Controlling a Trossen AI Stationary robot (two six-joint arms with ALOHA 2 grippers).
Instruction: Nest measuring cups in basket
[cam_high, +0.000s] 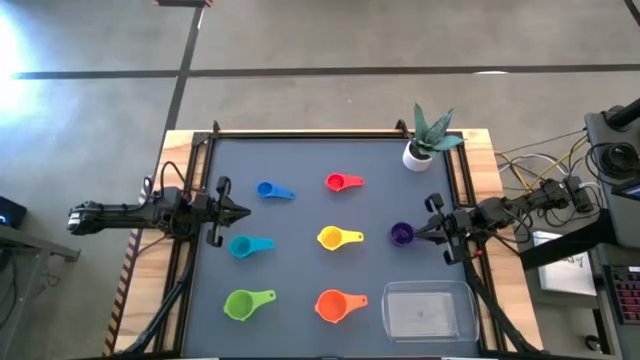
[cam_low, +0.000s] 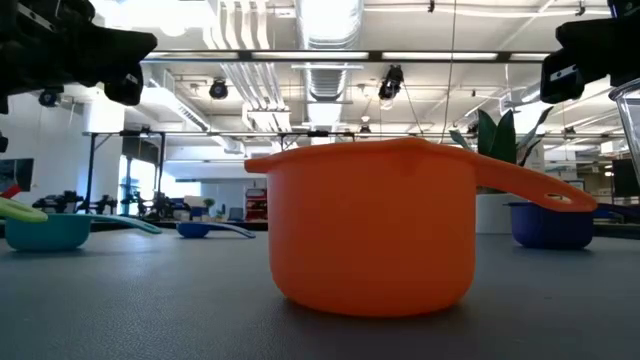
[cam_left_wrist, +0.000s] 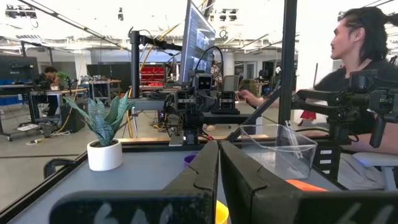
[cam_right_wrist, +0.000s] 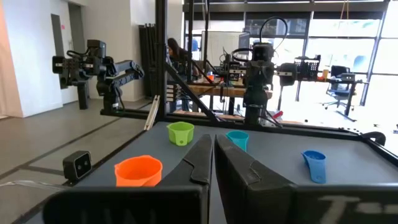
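Cups lie loose on the bench (cam_high: 300, 150), none nested yet: blue (cam_high: 272, 190), red (cam_high: 343, 182), teal (cam_high: 249, 245), yellow (cam_high: 338, 237), purple (cam_high: 401, 234), green (cam_high: 247, 304) and orange (cam_high: 339, 305). Clear basket (cam_high: 428, 309) sits empty at the near right corner, just beside the orange cup. All the work is left. Left end effector (cam_high: 243, 210) hovers closed and empty at the left edge, near the blue cup; right end effector (cam_high: 418, 232) is closed and empty beside the purple cup. Cups stand well apart, giving room to reach. A plant pot (cam_high: 417, 155) occupies the far right corner.
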